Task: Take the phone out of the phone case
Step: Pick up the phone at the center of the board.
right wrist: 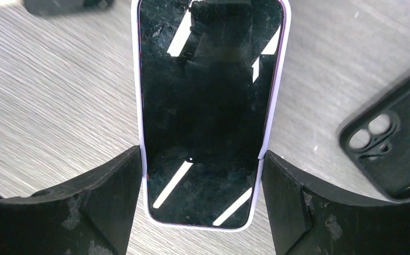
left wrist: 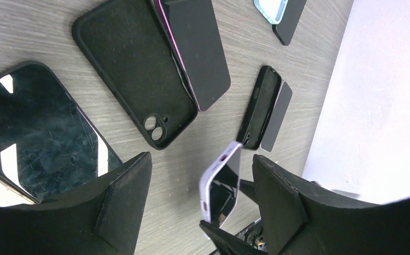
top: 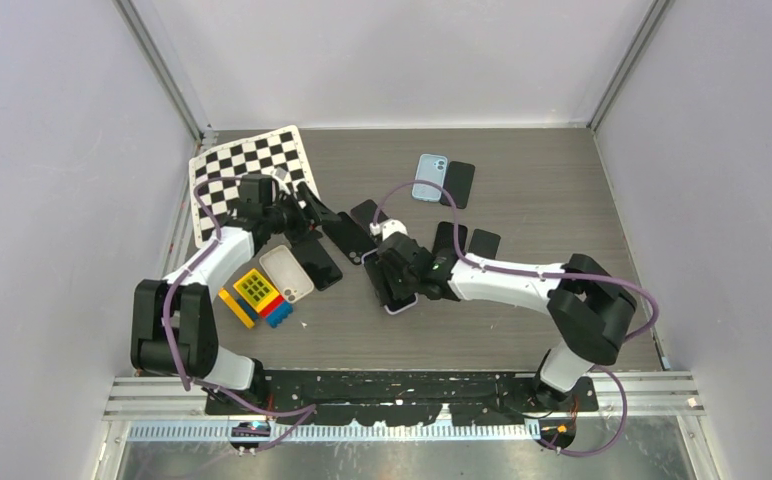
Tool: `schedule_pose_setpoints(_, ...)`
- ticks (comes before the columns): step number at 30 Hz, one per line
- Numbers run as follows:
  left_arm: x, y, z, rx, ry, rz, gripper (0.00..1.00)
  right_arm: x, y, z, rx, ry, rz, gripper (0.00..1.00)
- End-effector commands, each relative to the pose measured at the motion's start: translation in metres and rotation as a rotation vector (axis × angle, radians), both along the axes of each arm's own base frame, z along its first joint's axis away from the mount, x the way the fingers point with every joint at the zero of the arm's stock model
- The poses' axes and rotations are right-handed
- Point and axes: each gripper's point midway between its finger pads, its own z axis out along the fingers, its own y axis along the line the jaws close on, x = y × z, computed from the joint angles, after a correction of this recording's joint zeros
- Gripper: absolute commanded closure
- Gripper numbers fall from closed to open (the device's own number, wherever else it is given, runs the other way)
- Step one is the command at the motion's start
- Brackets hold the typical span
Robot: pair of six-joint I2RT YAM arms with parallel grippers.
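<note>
Grey wood-grain table (top: 562, 200) carries a scatter of bare phones and loose cases. The one that matters lies near the middle, just ahead of the right arm.

The step in hand looks like the securing grip. The right gripper (right wrist: 202, 159) straddles the phone (right wrist: 208, 106) across its width, one finger pressed to each long side of the lilac case (right wrist: 137, 79). The left wrist view shows one end tipped up off the wood.

The left gripper (left wrist: 202, 159) hangs spread wide and carries nothing, near an empty black case (left wrist: 134, 64).

Next, I judge, the free arm must catch a corner of the case lip and peel it back while the right holds firm. That hold is awkward, since it pins the very shell that has to come off.
</note>
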Motion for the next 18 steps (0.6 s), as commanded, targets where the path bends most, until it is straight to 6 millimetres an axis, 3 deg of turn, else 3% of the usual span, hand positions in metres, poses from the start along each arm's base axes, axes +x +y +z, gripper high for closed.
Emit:
schedule_pose_setpoints(1, -0.010, -0.006, 0.016, -0.048, -0.048, -0.040, 0.28, 0.037, 0.036, 0.084, 0.258, -0.174, -0.029, 0.56)
schedule_pose_setpoints(10, -0.026, -0.045, 0.035, -0.151, -0.137, -0.212, 0.21, 0.046, 0.058, 0.137, 0.448, -0.149, 0.022, 0.56)
schedule_pose_setpoints(14, -0.027, -0.054, 0.037, -0.159, -0.138, -0.224, 0.23, 0.052, 0.067, 0.157, 0.504, -0.143, 0.042, 0.56)
schedule_pose_setpoints(18, -0.021, -0.064, 0.052, -0.196, -0.195, -0.220, 0.29, 0.059, 0.073, 0.165, 0.534, -0.114, 0.034, 0.56)
